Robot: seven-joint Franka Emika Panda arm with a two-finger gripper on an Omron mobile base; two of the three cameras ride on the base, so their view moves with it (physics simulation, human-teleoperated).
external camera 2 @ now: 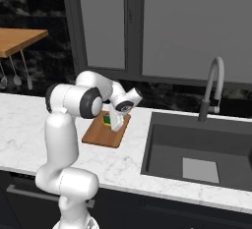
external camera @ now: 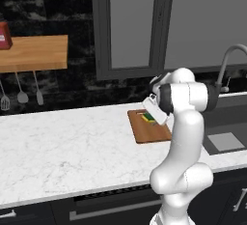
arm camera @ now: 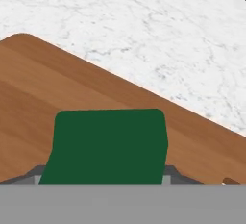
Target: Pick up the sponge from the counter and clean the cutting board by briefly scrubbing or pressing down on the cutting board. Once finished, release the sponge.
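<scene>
Over the cutting board: we see the gripper lowered at the board's back half, the hand tilted down toward the wood.
Claw: in the hand view we see grey finger parts just at either lower corner of the sponge, so the claw looks closed on it across its width; the tips themselves are hidden at the bottom edge, and we cannot tell how firm the hold is.
Sponge: it sits on the cutting board, near the board's rear edge in the left base view, where its yellow body and green layer show just left of the hand. In the right base view we see it as a small green and yellow spot at the board's far end, beside the hand.
Which way it faces: the dark green scrub face is turned toward the hand camera. From the left base view its long axis seems to run roughly across the board, though it is too small for us to be sure.
Board: it lies flat on the counter, long side running from the counter's front toward the wall, just left of the sink.
Beside the board: white marble on its left and behind it.
</scene>
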